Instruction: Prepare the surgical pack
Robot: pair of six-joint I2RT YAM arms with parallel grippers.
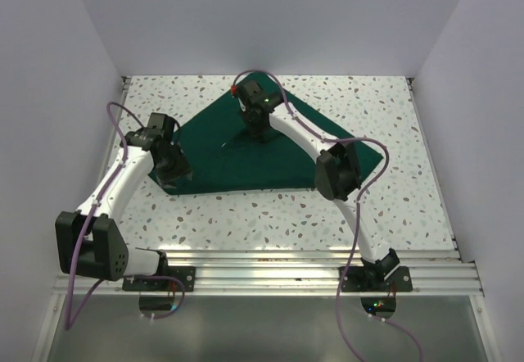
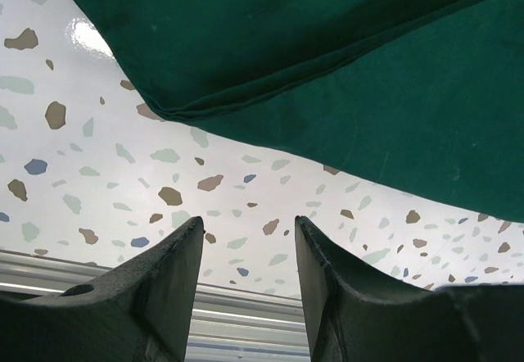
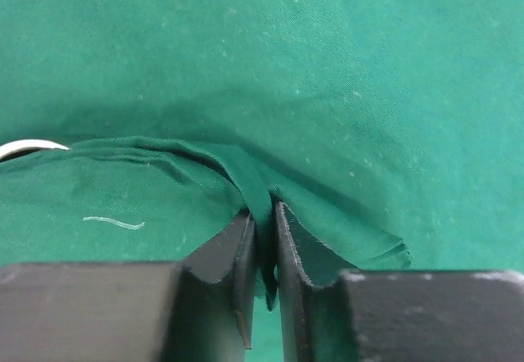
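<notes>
The surgical pack (image 1: 233,164) is dark green woven cloth, matt and soft, with a stitched hem. The right wrist view shows fine lint and one pale loose thread on it. The worktop (image 1: 246,214) is smooth and glossy, white with brown, grey and blue chips like terrazzo, and it reflects a lamp's glare. The fingers (image 2: 155,288) of the left pincer (image 2: 248,231) and of the right pincer (image 3: 262,223) are black, matt and faintly grainy, like moulded plastic. Along the worktop's six o'clock edge runs a ribbed rail (image 1: 270,268) of bare silvery metal with a dull sheen.

- Dark green matte cloth drape (image 2: 344,67): cut off at 12 and 3 o'clock, left wrist view.
- White curved sliver (image 3: 29,146) at 9 o'clock, right wrist view: cropped, unidentifiable.
</notes>
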